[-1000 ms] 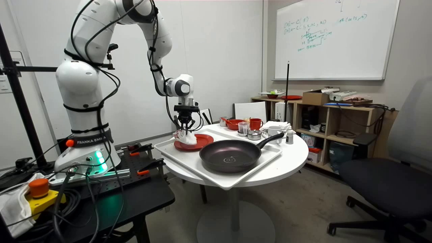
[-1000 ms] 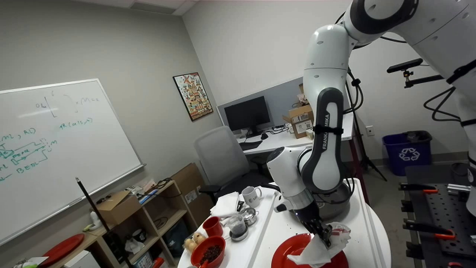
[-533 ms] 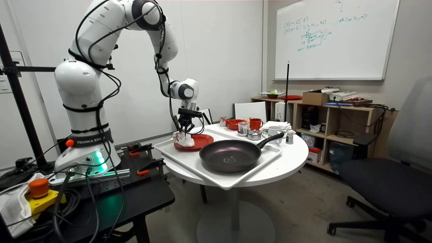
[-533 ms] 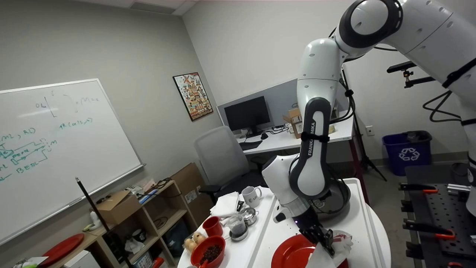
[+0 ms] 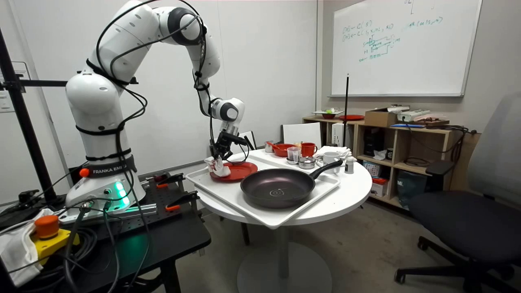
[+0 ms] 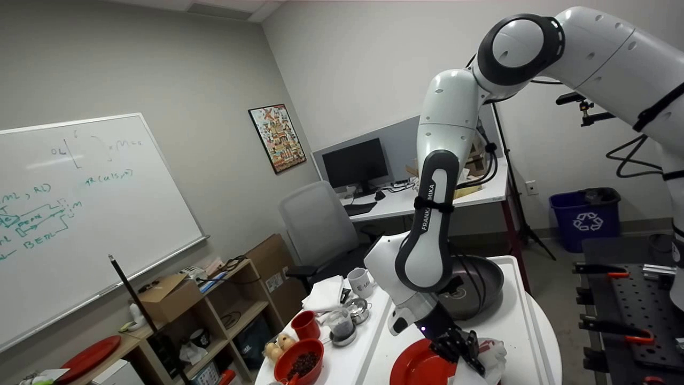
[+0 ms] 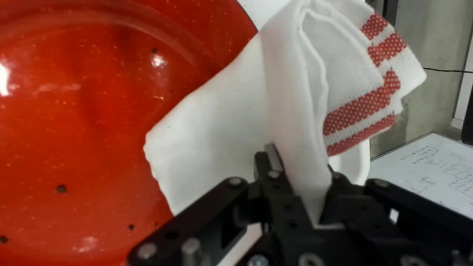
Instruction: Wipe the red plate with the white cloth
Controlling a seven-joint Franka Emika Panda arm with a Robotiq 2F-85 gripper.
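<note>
The red plate [image 5: 243, 171] lies flat on a white tray. It also shows in an exterior view [image 6: 417, 364], cut off by the bottom edge. In the wrist view the plate [image 7: 92, 140] fills the left side, with several small dark specks on it. My gripper [image 5: 219, 156] is over the plate's edge on the robot's side, tilted. It is shut on the white cloth [image 7: 221, 118], which has red stripes at one end. The cloth hangs down and appears to touch the plate. In the wrist view its folded part stands between the fingers [image 7: 301, 166]. Part of the plate is hidden under the cloth.
A large dark pan [image 5: 278, 187] stands beside the plate on the white tray [image 5: 260, 213]. Behind are a red bowl [image 6: 302, 359], a red mug [image 6: 305, 325], a white mug [image 6: 360, 282] and a folded white cloth [image 6: 323, 295]. Arm cables hang near the pan.
The wrist has tilted, and the gripper has dragged the cloth across the plate toward its edge on the robot's side. The plate and pan have not visibly moved.
</note>
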